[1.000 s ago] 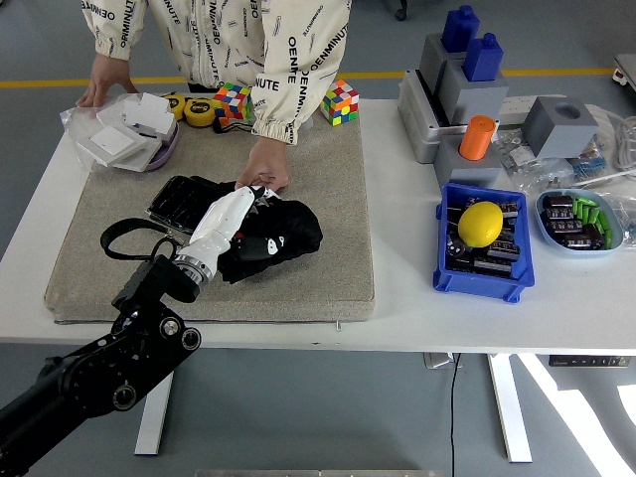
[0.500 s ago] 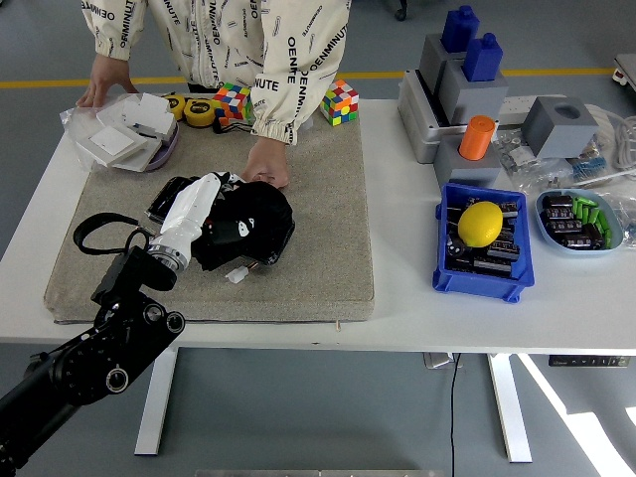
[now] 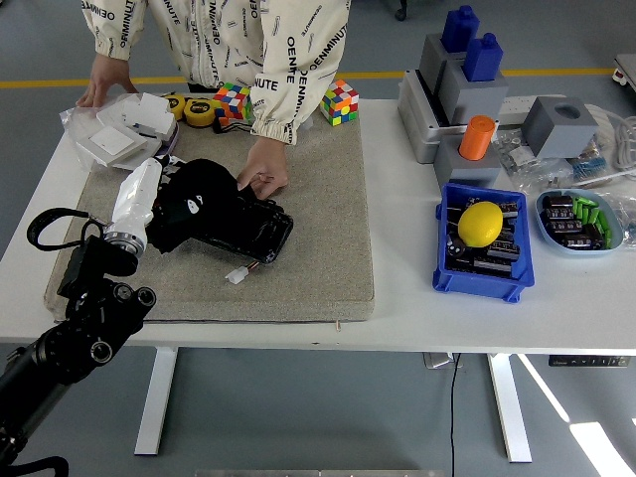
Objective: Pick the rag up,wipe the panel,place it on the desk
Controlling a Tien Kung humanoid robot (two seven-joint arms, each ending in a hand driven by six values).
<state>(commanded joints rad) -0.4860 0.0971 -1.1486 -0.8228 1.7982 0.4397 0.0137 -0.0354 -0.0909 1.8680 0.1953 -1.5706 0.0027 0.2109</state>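
Observation:
My left hand (image 3: 149,192) is white and is shut on the black rag (image 3: 196,201), pressing it on the left end of the black panel (image 3: 250,228). The panel lies on the grey felt mat (image 3: 318,219), and its right part shows uncovered. A small white connector on wires (image 3: 237,275) lies just in front of the panel. A person stands at the far side; one hand (image 3: 262,174) holds the panel's far edge, the other hand (image 3: 101,84) rests on the table at the far left. My right arm is out of view.
A plastic bag with white boxes (image 3: 127,131) lies at the far left. Two Rubik's cubes (image 3: 339,102) and tape measures (image 3: 200,109) sit on the mat's far edge. A blue bin with a lemon (image 3: 481,226), a grey fixture with blue blocks (image 3: 467,70) and a parts tray (image 3: 579,221) stand right.
My left hand has swept the rag leftward across the panel, from its right end to its left end. The panel's right part is now uncovered. The person's hand stays on the panel's edge.

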